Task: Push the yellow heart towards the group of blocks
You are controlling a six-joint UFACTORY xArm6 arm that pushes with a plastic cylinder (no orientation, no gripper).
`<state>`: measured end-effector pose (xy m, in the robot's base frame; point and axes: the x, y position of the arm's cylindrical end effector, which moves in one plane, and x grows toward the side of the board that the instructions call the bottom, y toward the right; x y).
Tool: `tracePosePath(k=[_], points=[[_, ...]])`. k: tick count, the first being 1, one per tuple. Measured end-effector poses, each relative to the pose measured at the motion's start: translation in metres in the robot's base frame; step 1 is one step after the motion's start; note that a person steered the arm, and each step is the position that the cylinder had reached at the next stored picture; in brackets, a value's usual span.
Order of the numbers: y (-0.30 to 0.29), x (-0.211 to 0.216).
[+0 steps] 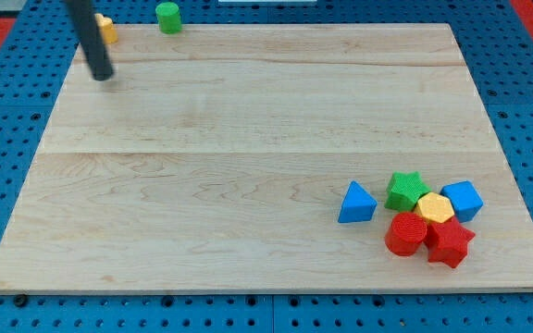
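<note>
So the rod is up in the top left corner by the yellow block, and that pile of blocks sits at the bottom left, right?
Not quite: the pile sits at the bottom right, as the camera view shows. My tip is indeed top left, beside the yellow block.

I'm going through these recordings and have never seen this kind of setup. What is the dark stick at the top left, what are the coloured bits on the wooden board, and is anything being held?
There is one camera picture, looking down at a wooden board on a blue pegboard. The dark stick is the end of a robot arm: a plain rod with no gripper, so nothing is held; it only pushes. My tip rests near the view's top left corner. Just to its upper right, partly hidden behind the rod, sits the yellow heart, and further right a green block at the top edge. At the view's bottom right lies the group: a blue triangle, green star, yellow block, blue block, red cylinder and red star.
</note>
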<state>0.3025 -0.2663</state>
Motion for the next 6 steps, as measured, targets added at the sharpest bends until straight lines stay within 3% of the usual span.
tracePosePath(k=[1, 2, 4, 6], points=[[-0.039, -0.008], [-0.039, -0.01], [-0.039, -0.092], [-0.038, -0.111]])
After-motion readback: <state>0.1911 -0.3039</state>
